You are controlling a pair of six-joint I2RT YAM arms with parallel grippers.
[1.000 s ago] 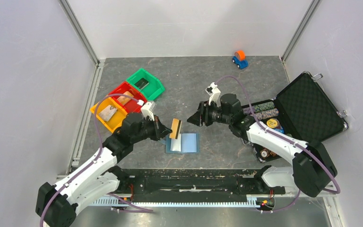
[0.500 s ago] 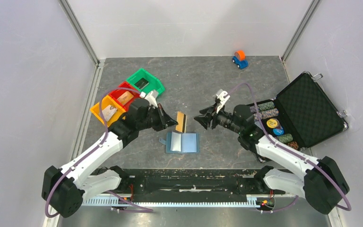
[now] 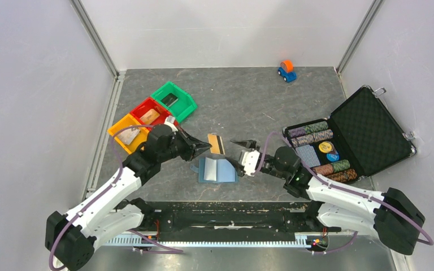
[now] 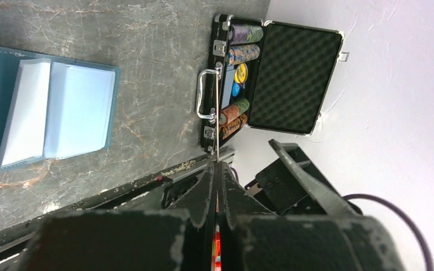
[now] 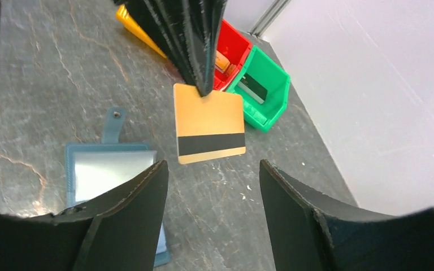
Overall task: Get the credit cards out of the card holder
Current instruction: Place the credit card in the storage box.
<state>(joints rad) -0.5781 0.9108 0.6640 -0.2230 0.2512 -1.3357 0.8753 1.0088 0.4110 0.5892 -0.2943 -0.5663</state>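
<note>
**Spotter:** Where is the card on your side?

**Operator:** I have the left gripper (image 3: pixel 205 146) clamped hard on one edge of the gold card (image 3: pixel 216 143). The card is off the table (image 3: pixel 260 101), hanging in the air just past the far edge of the card holder (image 3: pixel 218 170). In my right wrist view its flat face looks straight at me, with a black stripe across the lower part.

**Spotter:** And your other claw?

**Operator:** The right gripper (image 3: pixel 239 153) has its jaws spread apart with nothing between them. It hovers high beside the holder's right edge and points at the card, but I see a gap, no contact.

**Spotter:** The holder itself?

**Operator:** It lies open and flat on the table, pale blue lining up, with its small tab sticking out toward my left arm.

**Spotter:** The bins?

**Operator:** The yellow bin (image 3: pixel 118 135) holds a greyish card (image 3: pixel 129 135), the red bin (image 3: pixel 159 111) a tan card (image 3: pixel 150 117), and the green bin (image 3: pixel 184 102) a dark card (image 3: pixel 170 100). The open poker case (image 3: pixel 367 131) sits far right, well apart.
</note>
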